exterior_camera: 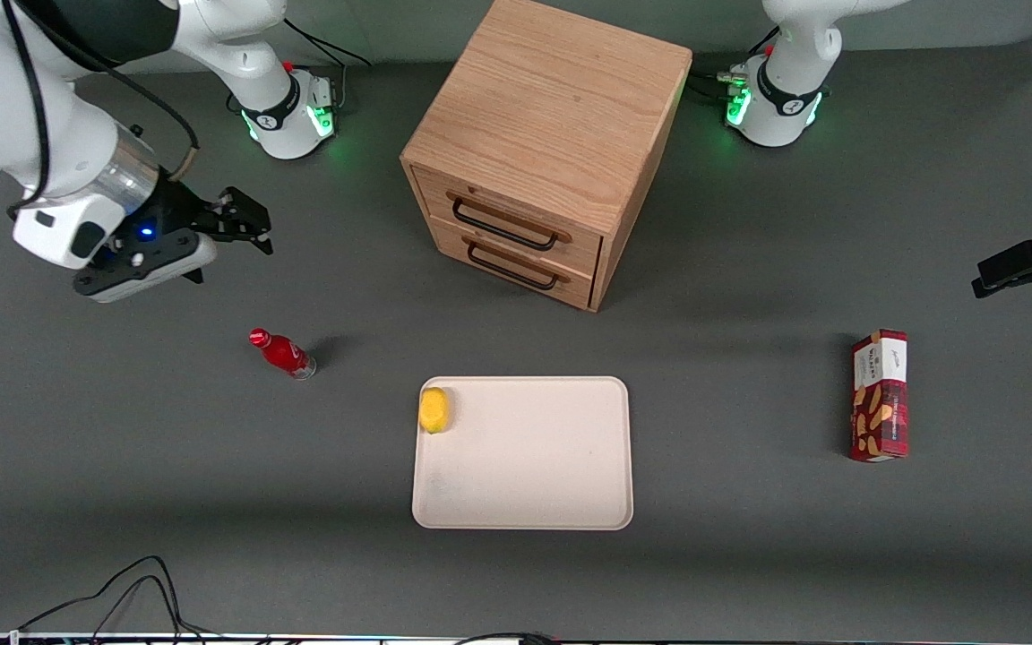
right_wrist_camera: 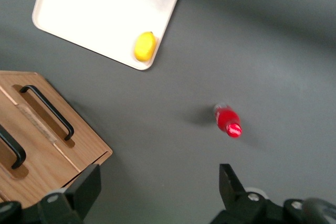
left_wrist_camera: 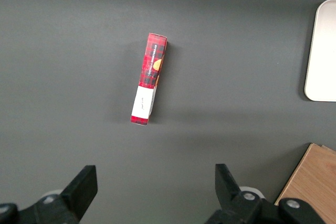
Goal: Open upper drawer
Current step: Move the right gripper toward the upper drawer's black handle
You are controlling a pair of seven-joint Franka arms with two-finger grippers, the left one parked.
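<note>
Upper drawer (exterior_camera: 511, 218) sits shut and flush in the light oak cabinet (exterior_camera: 552, 116), the top 1 of 2 drawers, its thin black bar handle (exterior_camera: 503, 224) untouched above the matching lower drawer (exterior_camera: 516, 262). The cabinet stands on the dark grey worktop (exterior_camera: 749, 537), farther from the front camera than everything else on it. Nearer the camera than the cabinet lies a cream tray (exterior_camera: 534, 466), and a yellow lemon (exterior_camera: 434, 409) rests in 1 corner of it against the rim. A red patterned snack box (exterior_camera: 880, 395) lies toward the parked arm's end of the worktop. A small red bottle (exterior_camera: 283, 353) stands toward the working arm's end, apart from the tray. The gripper (exterior_camera: 243, 218) hangs in the air above bare worktop, well apart from the cabinet and off to the side of its drawer fronts; its jaws are spread wide and hold nothing.
</note>
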